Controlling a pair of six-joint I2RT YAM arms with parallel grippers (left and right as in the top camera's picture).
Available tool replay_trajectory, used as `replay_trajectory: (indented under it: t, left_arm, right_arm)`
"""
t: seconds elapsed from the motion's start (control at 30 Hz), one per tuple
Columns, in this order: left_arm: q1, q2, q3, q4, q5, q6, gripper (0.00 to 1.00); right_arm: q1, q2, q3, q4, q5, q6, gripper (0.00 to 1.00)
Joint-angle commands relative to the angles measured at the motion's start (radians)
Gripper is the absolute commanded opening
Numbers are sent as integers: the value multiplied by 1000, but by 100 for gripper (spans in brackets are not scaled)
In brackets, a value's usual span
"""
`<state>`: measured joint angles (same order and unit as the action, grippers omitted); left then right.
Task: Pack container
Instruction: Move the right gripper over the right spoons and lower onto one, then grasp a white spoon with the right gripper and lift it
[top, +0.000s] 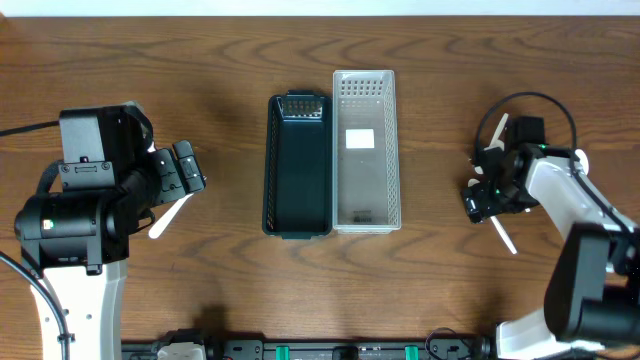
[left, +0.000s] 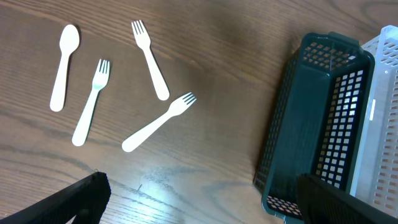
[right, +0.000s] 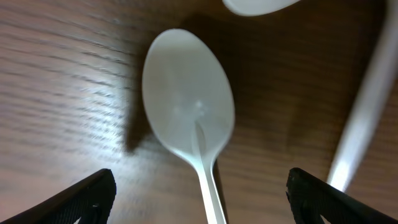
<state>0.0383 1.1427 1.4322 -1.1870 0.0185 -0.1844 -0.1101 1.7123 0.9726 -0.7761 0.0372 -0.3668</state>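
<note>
A dark green basket (top: 298, 165) and a white basket (top: 366, 150) stand side by side mid-table, both without cutlery. In the left wrist view three white forks (left: 149, 59) (left: 91, 102) (left: 158, 121) and a white spoon (left: 64, 65) lie left of the green basket (left: 311, 124). My left gripper (left: 199, 193) is open and empty high above the table, also seen overhead (top: 185, 170). My right gripper (right: 200, 193) is open, low over a white spoon (right: 188, 99) whose handle runs between the fingers, untouched. Overhead it is at the right (top: 485, 195).
Another spoon bowl (right: 261, 5) and a white handle (right: 364, 106) lie close to the right gripper. Overhead, white utensils (top: 503, 235) show by the right arm (top: 497, 130) and one by the left arm (top: 168, 218). A white label lies in the white basket (top: 359, 139).
</note>
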Motion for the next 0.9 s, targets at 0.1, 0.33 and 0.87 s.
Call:
replay_trajectory:
  t: [0.1, 0.33, 0.87]
  left_arm:
    - [5, 1, 11, -2, -12, -12, 98]
    - [5, 1, 11, -1, -12, -12, 98]
    - [5, 1, 11, -1, -12, -12, 98]
  right_arm:
    - [0, 94, 17, 19, 25, -21, 87]
    - [0, 127, 16, 22, 55, 9, 58]
    - [0, 127, 27, 28, 71, 114, 1]
